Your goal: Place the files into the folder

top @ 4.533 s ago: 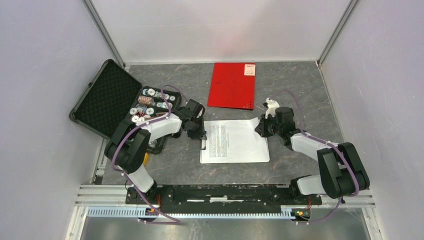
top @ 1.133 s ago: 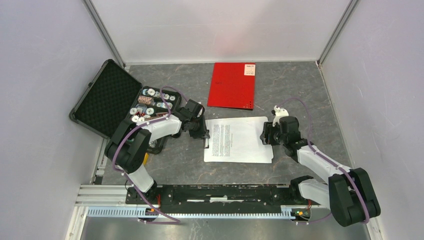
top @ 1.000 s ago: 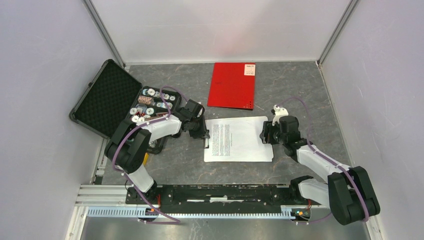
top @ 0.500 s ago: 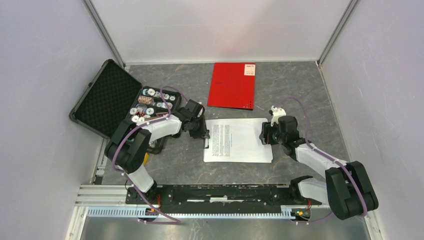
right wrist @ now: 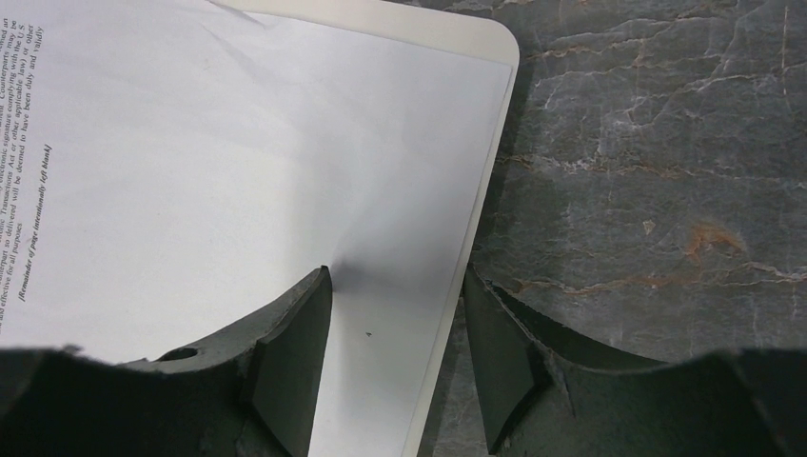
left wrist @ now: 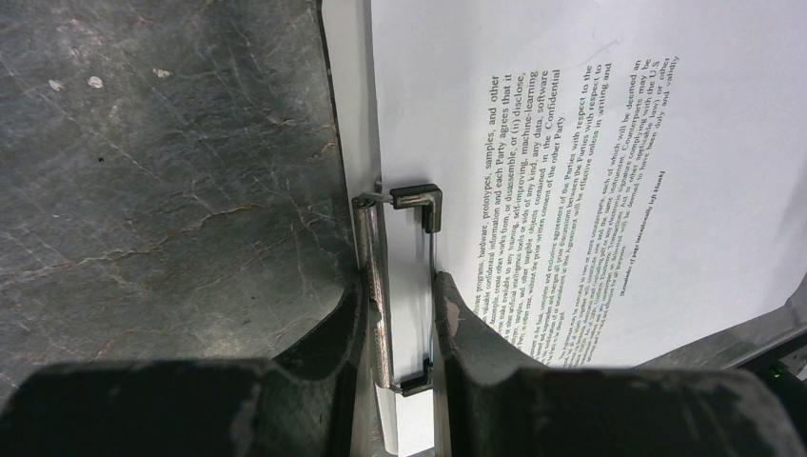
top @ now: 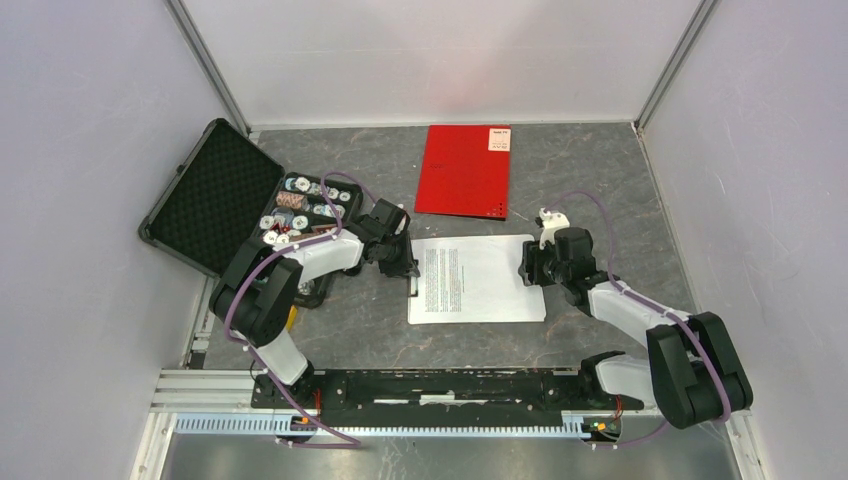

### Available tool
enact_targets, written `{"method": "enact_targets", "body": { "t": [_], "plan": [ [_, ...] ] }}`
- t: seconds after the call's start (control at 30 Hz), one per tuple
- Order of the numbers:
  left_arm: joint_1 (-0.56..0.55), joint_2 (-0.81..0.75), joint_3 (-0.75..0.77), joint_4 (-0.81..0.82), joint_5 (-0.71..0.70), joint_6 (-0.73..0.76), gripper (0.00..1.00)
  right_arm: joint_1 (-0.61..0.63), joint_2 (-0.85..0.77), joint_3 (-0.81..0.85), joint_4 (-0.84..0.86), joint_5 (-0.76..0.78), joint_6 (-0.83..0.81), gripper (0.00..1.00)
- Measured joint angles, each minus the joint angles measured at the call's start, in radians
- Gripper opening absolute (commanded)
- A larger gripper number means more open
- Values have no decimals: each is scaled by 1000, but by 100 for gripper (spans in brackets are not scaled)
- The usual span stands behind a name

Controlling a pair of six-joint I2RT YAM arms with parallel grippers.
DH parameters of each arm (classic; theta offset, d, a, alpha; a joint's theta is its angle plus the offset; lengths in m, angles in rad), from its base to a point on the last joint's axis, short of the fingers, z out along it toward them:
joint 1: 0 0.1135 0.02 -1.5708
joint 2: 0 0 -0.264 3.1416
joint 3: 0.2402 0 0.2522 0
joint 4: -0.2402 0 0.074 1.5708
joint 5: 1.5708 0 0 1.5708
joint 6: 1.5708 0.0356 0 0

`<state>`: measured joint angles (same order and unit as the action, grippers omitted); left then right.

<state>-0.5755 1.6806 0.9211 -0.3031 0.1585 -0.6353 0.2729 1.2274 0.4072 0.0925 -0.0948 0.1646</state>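
Dark grey marbled table (top: 600, 170) is carrying a closed flat red folder (top: 463, 170) at the far side, apart from white printed paper sheets (top: 490, 280) lying on a white clipboard (left wrist: 347, 95). The right gripper (right wrist: 398, 286) is gaping astride their right edge; the left gripper (left wrist: 400, 314) is pinching the metal wire clip (left wrist: 404, 200).

Files (left wrist: 571, 114): matt white paper. Clip (left wrist: 373, 276): bright metal (black plastic corner caps). Table (right wrist: 666, 143): dark, veined, stone-look surface. Folder (top: 462, 175): smooth red cover.

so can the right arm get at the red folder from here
Probably yes: the folder lies closed beyond the right gripper, nothing on the table between them, and its fingers are open over the files' edge.
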Motion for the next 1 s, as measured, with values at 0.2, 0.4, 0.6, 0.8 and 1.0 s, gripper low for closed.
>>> {"method": "enact_targets", "body": {
  "t": [0.2,0.4,0.6,0.8,1.0],
  "plan": [
    [0,0,0,0,0,8,2,0,19,18,1,3,-13,64],
    [0,0,1,0,0,26,2,0,42,34,5,7,-19,61],
    [-3,0,2,-1,-2,27,2,0,53,34,4,8,-21,61],
    [-3,0,1,0,1,26,2,0,44,30,11,8,-3,61],
    [-3,0,0,3,2,24,2,0,34,20,19,10,16,62]
  ]
}}
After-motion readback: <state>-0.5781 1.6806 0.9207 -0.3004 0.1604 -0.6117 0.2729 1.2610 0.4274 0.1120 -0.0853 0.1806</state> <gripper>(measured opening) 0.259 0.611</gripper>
